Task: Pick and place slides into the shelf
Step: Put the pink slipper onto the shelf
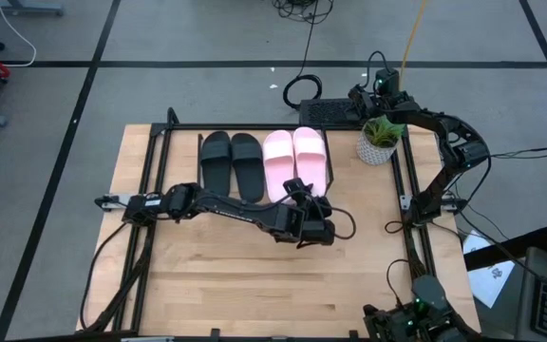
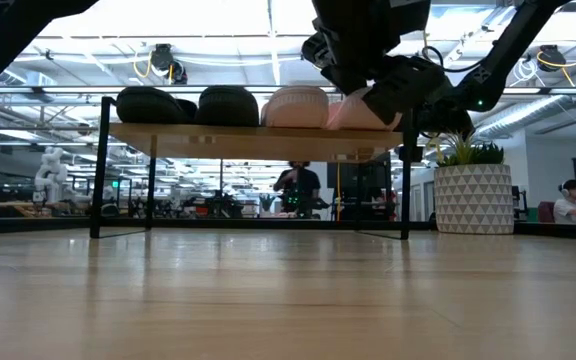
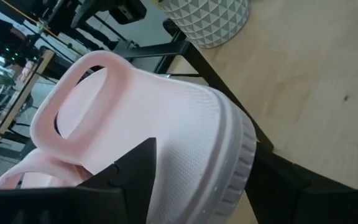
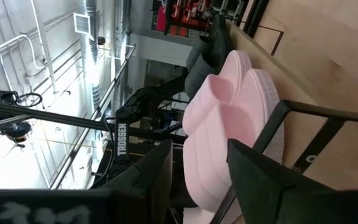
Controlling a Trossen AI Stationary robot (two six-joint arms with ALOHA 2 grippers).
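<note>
2 black slides [image 1: 230, 163] and 2 pink slides [image 1: 295, 160] sat on the shelf [image 2: 258, 140]; left gripper [image 1: 310, 197] clamped the rightmost pink one; right gripper [image 4: 197, 174] state unclear

Bright, even overhead light; ceiling lamps [image 2: 268, 15] glare in the low view, near surfaces blurred.

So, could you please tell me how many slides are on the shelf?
4, side by side on the shelf: two black slides toward the left arm's side, then two pink slides nearest the plant.

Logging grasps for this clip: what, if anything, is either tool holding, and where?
The left tool grips the outer pink slide at its heel end, on the shelf. The right tool holds nothing.
</note>
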